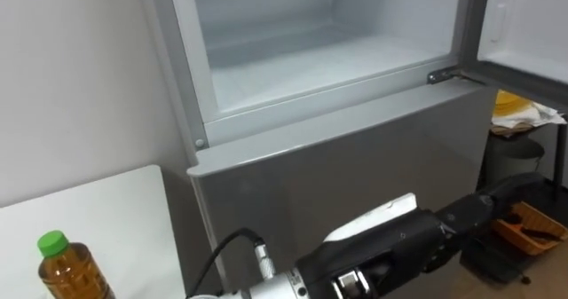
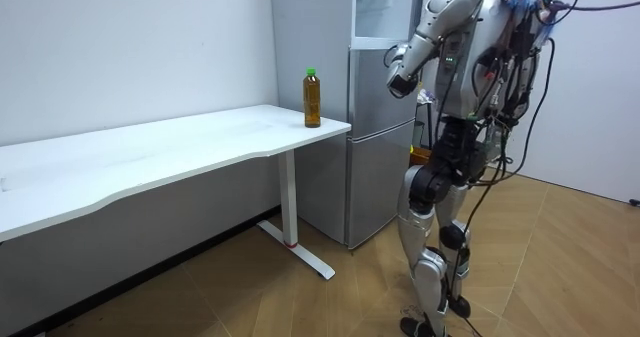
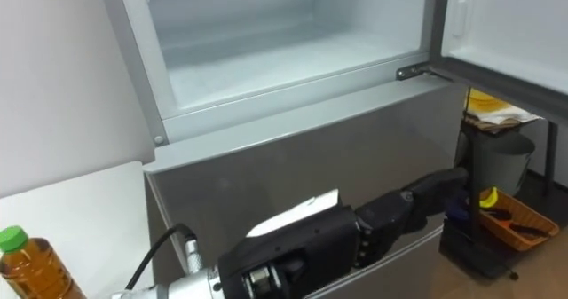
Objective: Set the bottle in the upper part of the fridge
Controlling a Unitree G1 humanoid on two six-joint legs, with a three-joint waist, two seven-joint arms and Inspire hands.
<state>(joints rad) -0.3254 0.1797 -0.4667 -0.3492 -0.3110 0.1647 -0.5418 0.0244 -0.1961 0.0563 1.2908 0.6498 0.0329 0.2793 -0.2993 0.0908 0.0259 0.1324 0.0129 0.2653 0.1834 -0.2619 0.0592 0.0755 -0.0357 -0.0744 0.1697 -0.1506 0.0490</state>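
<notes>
robot stands facing the fridge (image 2: 375, 127), with the table (image 1: 106, 210) on its left side. upper compartment (image 1: 293, 59) at 12 o'clock is open, and the upper door (image 1: 524, 24) is swung out toward 2 o'clock. lower door (image 1: 355, 166) is closed. left hand (image 1: 426, 237) sits at 5 o'clock in front of the lower door, fingers (image 1: 506, 197) stretched nearly straight toward 3 o'clock, holding nothing; contact with the door cannot be confirmed. bottle (image 1: 67, 268), green cap, amber contents, stands upright at 7 o'clock on the table corner nearest the fridge, well apart from the hand.
</notes>
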